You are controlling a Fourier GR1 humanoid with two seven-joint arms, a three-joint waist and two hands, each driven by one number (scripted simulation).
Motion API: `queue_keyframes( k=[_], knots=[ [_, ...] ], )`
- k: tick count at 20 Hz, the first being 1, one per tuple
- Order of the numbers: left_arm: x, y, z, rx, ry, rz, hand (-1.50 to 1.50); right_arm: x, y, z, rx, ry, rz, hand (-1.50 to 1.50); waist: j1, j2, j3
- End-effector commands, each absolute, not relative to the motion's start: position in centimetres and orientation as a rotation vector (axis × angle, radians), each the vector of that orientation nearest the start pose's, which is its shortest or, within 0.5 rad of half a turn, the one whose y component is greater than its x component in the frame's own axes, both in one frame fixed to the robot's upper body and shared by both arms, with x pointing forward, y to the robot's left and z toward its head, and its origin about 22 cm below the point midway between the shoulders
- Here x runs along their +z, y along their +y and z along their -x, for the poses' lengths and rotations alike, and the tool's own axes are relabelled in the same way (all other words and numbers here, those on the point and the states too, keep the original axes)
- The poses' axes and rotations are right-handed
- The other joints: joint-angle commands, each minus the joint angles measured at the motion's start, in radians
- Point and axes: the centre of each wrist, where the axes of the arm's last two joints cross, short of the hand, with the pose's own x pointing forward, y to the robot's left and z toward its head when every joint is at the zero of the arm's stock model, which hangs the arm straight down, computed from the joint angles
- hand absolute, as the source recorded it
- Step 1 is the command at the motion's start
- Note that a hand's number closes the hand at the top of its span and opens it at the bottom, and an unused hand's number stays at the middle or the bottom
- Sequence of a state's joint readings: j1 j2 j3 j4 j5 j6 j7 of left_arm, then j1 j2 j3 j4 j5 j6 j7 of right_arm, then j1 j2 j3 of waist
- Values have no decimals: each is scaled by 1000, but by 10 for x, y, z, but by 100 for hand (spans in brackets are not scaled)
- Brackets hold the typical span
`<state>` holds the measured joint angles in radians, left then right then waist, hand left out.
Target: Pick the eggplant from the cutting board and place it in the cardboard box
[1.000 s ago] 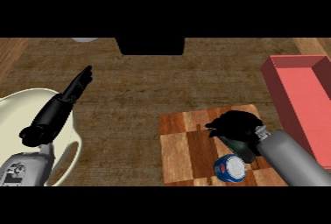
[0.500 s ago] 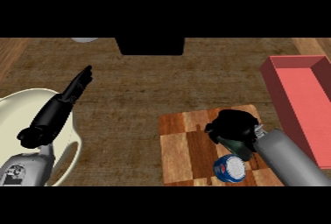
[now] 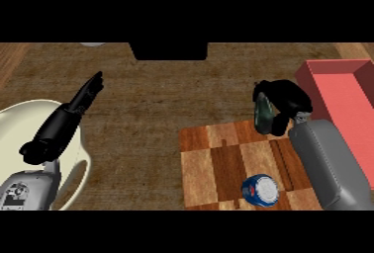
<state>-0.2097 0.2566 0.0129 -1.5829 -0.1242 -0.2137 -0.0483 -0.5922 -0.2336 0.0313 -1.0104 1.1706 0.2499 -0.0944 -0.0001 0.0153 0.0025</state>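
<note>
1. Since the earlier frame, the right robot hand (image 3: 281,101) had risen off the cutting board (image 3: 226,168) and moved toward the far edge of it, carrying the eggplant (image 3: 264,114) with it.
2. The right robot hand's fingers were curled round the eggplant, which showed as a dark, greenish shape hanging under the palm, above the board's far right corner.
3. The left robot hand (image 3: 84,96) rested open at the view's left, fingers straight, above the desk (image 3: 161,94) and beside a cream-coloured plate (image 3: 22,118).
4. A small blue and white round object (image 3: 260,189) lay on the near part of the board.
5. Step in hand, as judged: transport, with the pick complete.
6. The red box (image 3: 350,94) stood just to the right of the hand. The next move called for a short shift rightward over its wall, then a release inside.
</note>
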Motion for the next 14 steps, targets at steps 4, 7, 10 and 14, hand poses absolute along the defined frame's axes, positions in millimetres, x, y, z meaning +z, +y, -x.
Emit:
queue_keyframes(
  k=[4,7,10,14],
  knots=[
    [64,271,-290,-559,-1757,-69,0,110,-187,-420,942,-1203,1222,150,55,2,-4],
    [80,258,-303,-553,-1770,-56,0,129,-172,-433,901,-1219,1328,150,39,-3,-2],
    [65,252,-296,-546,-1772,-76,0,153,-179,-444,765,-1218,1404,150,34,-5,-2],
    [75,260,-300,-548,-1757,-94,0,180,-208,-444,421,-1205,1498,150,14,-10,-2]
  ],
)
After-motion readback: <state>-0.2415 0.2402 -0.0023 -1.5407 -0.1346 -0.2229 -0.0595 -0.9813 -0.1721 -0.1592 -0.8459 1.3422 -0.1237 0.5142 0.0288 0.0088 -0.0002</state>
